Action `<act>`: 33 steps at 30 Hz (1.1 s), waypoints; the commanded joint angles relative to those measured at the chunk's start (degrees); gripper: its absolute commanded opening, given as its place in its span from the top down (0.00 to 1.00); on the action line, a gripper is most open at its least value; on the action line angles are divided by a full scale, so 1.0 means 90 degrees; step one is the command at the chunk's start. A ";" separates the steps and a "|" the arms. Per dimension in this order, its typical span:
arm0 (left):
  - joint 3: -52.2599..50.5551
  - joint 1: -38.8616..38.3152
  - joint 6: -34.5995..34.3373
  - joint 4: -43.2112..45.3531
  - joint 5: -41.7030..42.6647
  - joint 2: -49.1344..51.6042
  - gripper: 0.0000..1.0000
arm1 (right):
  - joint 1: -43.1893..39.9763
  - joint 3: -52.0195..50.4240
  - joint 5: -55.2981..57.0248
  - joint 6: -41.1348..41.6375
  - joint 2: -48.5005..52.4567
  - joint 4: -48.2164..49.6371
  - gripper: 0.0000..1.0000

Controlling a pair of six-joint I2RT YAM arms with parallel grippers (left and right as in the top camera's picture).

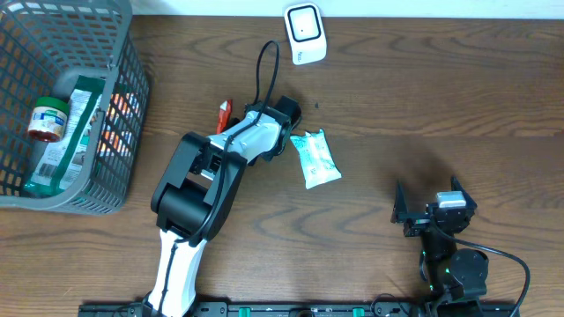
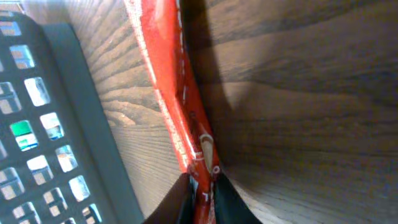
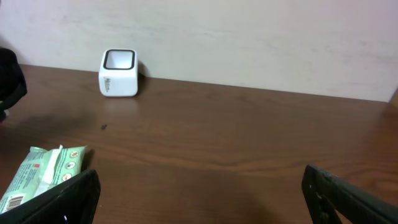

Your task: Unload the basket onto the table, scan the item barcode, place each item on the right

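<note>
Pinching one end of the red packet (image 2: 186,118), the left arm's narrow fingers (image 2: 239,210) hold it edge-up near the basket (image 1: 66,204), presumably to present it to the white scanner (image 1: 304,33) across the bench (image 1: 397,106); the right fingers (image 3: 68,199) gape wide, idle.

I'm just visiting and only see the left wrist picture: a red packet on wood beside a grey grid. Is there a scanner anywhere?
Observer: Yes, a white scanner stands at the table's far edge.
Operator: Anything else to scan?
Observer: A pale green pack lies flat near the middle, in front of the scanner.
Operator: And the grey grid by my red packet?
Observer: A basket holding a jar and packets.
</note>
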 commanded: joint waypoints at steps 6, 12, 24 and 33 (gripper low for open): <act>-0.0012 -0.0301 0.0522 -0.0015 -0.0092 0.0000 0.67 | 0.0024 -0.0005 0.0036 -0.0010 -0.0027 -0.0024 0.01; -0.0010 -0.0673 0.0515 -0.0015 -0.0226 -0.0002 0.61 | 0.0024 -0.0005 0.0034 -0.0012 -0.0027 -0.0027 0.01; 0.0525 -0.0736 -0.0289 -0.0306 0.1173 -0.0833 0.67 | 0.0024 -0.0005 0.0034 -0.0010 -0.0027 -0.0024 0.01; 0.0758 0.1052 -0.1243 -0.0085 0.2640 -0.2059 0.92 | 0.0027 -0.0005 0.0034 -0.0012 -0.0027 -0.0024 0.01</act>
